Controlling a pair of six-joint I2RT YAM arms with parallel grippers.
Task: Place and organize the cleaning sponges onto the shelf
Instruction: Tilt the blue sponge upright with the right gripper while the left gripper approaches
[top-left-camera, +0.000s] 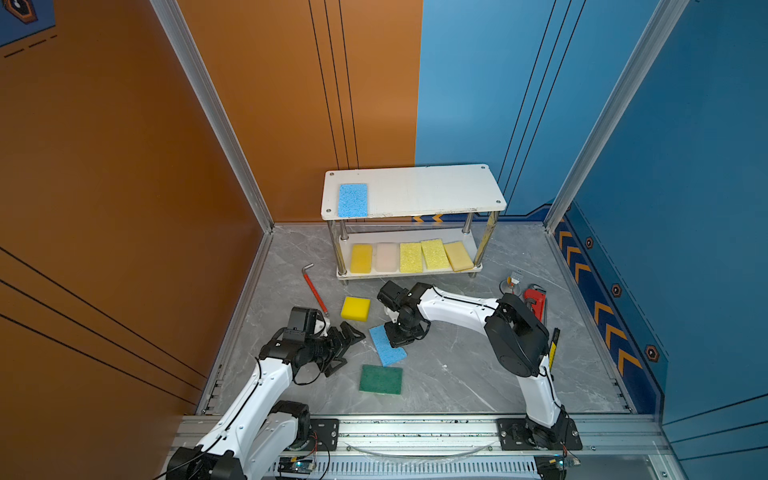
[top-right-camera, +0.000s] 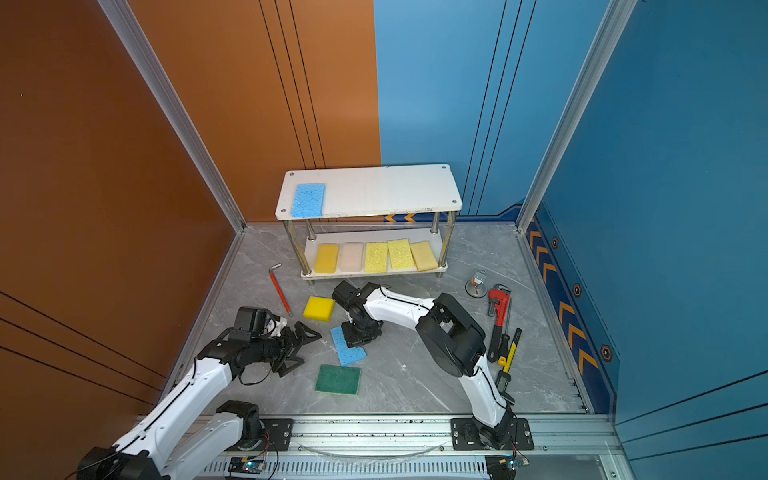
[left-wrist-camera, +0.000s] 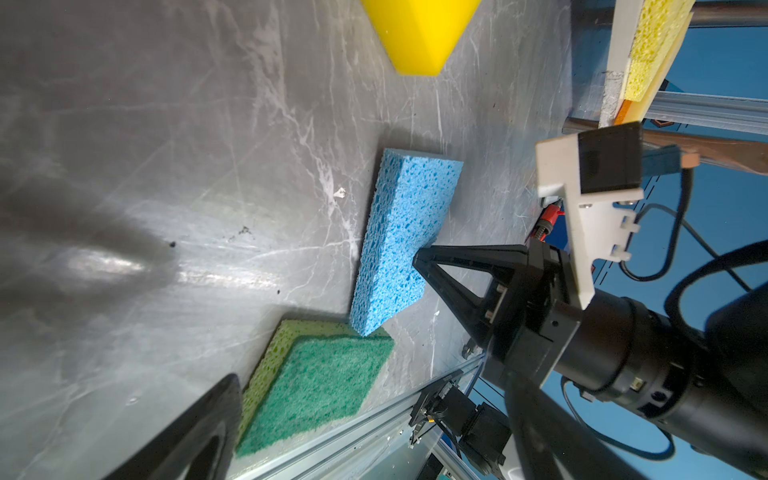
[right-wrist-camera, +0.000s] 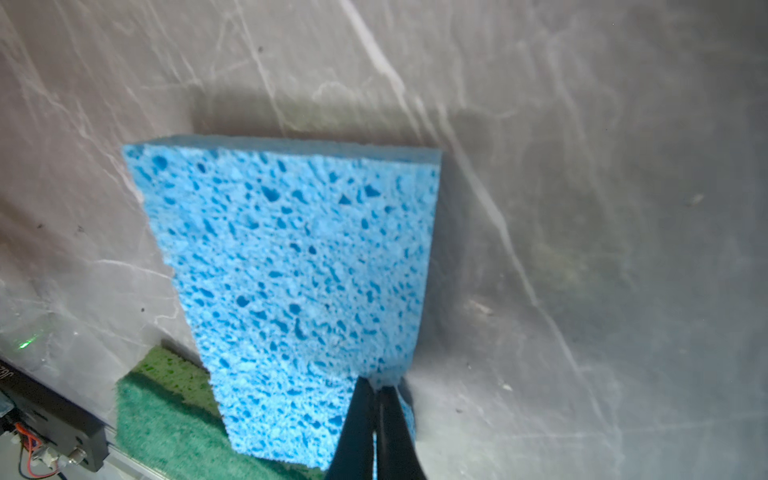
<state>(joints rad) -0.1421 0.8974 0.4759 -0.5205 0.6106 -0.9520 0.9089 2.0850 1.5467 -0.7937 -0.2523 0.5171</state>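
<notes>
Nearest me: green sponge (top-left-camera: 380, 379) lies flat on the bench (top-left-camera: 457, 365), long axis left-right. Just behind it is the blue sponge (right-wrist-camera: 299, 270), porous, long axis front-right to back-left, near corner overlapping the green one. My right gripper (right-wrist-camera: 377, 390) is pinched tight on its right edge. My left gripper (top-left-camera: 349, 349) is spread wide just left of it, holding nothing. Further back sits a thick yellow sponge (top-left-camera: 355, 308). On the shelf (top-left-camera: 415, 187), a second blue sponge (top-left-camera: 353, 200) lies on the top board's left end, and a row of five sponges (top-left-camera: 410, 257) on the lower board. All six lie lengthwise front-to-back.
</notes>
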